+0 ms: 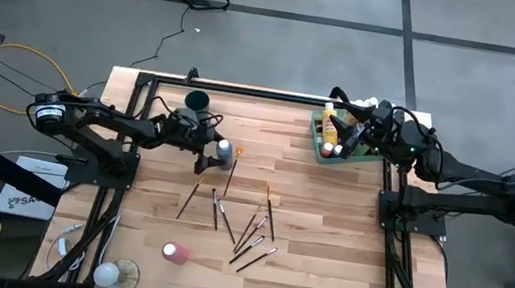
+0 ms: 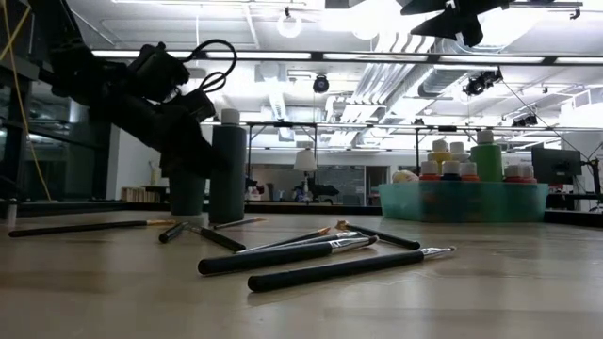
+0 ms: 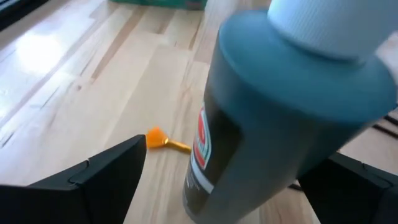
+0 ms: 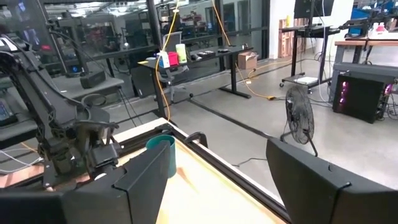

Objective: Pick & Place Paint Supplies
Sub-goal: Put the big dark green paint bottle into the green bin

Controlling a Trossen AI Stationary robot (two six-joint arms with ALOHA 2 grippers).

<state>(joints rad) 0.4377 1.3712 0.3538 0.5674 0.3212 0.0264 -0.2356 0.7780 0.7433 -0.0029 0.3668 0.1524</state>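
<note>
While its fingers stand wide apart, the left gripper [image 1: 218, 157] straddles an upright dark teal paint bottle [image 1: 225, 148] at centre-left, not gripping. The right gripper [image 1: 357, 128], open and empty, hangs over the green tray [image 1: 317, 138] at upper right.

Left gripper [image 1: 219, 151] reached in from the left edge, held low near the worktop's middle, fingers [image 3: 93, 177] spread wide. Right gripper [image 1: 348, 129] raised at the far right corner, arm folded back, fingers [image 4: 140, 177] parted.

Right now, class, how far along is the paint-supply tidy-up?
Done: several bottles stand in the green tray. In hand: the left pincer, open, straddles a dark bottle. Left: the scattered paintbrushes and a pink bottle. The right pincer hovers over the tray.
</note>
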